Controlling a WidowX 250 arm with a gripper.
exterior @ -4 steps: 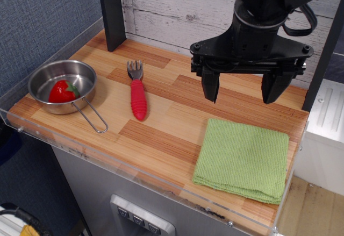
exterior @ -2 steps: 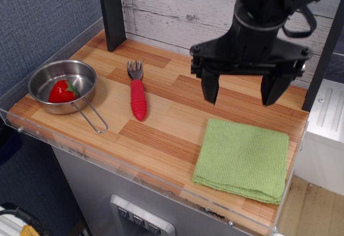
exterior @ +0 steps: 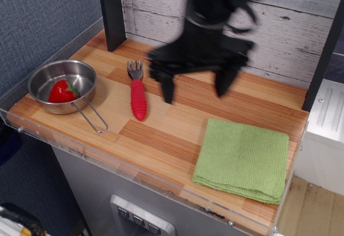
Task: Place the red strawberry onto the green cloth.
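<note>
1. I saw the gripper (exterior: 195, 92) with its jaws spread wide and nothing between them; the two fingers hung apart above the bare wood, blurred in the frame.
2. From the gripper, the fork (exterior: 137, 92) lay just beside the left-hand finger at about 9 o'clock, red ribbed handle pointing toward me, grey tines away.
3. The green cloth (exterior: 242, 158) lay at about 5 o'clock from the gripper, flat on the table (exterior: 161, 134) near its right front corner, with nothing on it.
4. The strawberry (exterior: 63, 91) sat well apart at 9 o'clock, inside the small steel pan (exterior: 86, 74) near the table's left edge, its green cap turned to the right.
5. The pan's wire handle ran out toward 5 o'clock from the bowl, flat on the wood.
</note>
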